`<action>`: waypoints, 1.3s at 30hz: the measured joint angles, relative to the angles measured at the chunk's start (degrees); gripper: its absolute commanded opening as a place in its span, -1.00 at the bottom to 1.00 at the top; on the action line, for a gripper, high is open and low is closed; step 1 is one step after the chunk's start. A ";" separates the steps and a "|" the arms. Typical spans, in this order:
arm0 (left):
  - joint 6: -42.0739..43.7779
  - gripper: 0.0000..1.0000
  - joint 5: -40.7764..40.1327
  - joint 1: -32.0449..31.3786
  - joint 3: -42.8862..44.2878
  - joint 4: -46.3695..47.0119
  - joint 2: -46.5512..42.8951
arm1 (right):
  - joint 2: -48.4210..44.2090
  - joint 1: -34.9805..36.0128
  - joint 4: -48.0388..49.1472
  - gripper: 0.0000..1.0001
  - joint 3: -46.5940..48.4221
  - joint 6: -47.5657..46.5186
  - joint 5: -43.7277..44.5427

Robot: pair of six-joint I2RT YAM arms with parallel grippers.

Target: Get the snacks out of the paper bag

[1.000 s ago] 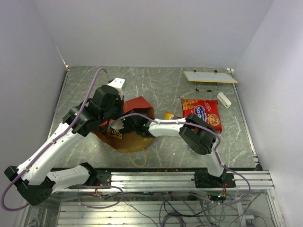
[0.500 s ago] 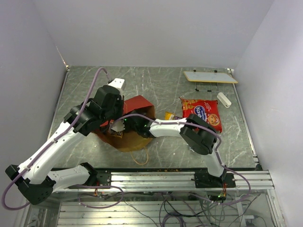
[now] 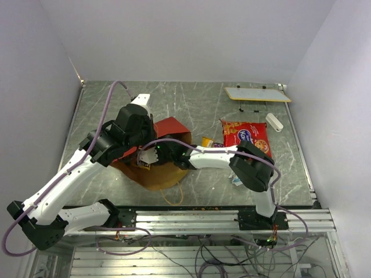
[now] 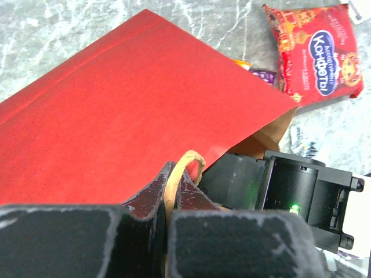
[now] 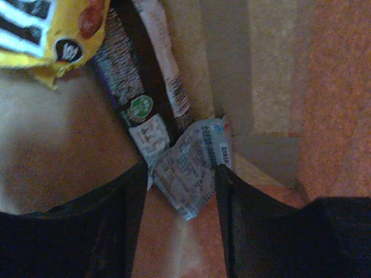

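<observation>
My left fingers (image 4: 165, 186) are pinched shut on the thin tan loop handle (image 4: 188, 159) of the large red paper bag (image 4: 133, 104), which lies on the grey marbled worktop (image 3: 197, 104) with its brown mouth open. My right fingers (image 5: 124, 226) are inside it, spread apart, and a small crumpled silvery wrapper (image 5: 194, 165) sits in the gap between their tips. Just beyond them I see a dark wrapper (image 5: 124, 81) and a yellow packet (image 5: 40, 35). The big red foil packet with a blue logo (image 3: 246, 136) lies outside the bag, well apart from both pairs of fingers.
</observation>
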 measured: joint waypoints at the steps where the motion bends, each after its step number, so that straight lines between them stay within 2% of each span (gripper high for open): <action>1: -0.63 -0.86 0.09 -0.09 -0.11 0.66 0.00 | -0.83 0.00 0.04 0.07 -1.03 0.15 -0.50; 8: -3.78 -0.86 0.76 -0.17 -1.57 4.50 -0.76 | -3.61 -0.11 -0.17 0.11 -3.56 1.20 -2.93; 10: -4.68 -0.86 0.76 -0.17 -2.64 4.94 -2.10 | -4.07 -0.26 -0.35 0.21 -4.22 1.22 -5.07; 14: -6.29 -0.86 0.85 -0.13 -5.25 6.51 -6.56 | -6.80 -0.11 -0.20 0.24 -7.58 1.84 -12.48; 21: -9.03 -0.86 0.98 -0.13 -7.78 7.23 -11.23 | -7.50 4.85 6.23 0.25 -8.04 11.06 -17.90; 31: -11.82 -0.86 4.85 0.02 -8.26 7.58 -8.85 | 0.61 6.36 16.13 0.26 -2.82 21.97 -18.10; 35: -11.85 -0.86 5.60 0.17 -8.63 7.50 -8.87 | 4.26 6.21 19.26 0.47 -0.85 25.07 -17.66; 39: -11.50 -0.86 5.79 0.20 -9.09 7.28 -8.85 | 7.32 6.05 21.27 0.47 1.33 29.20 -16.74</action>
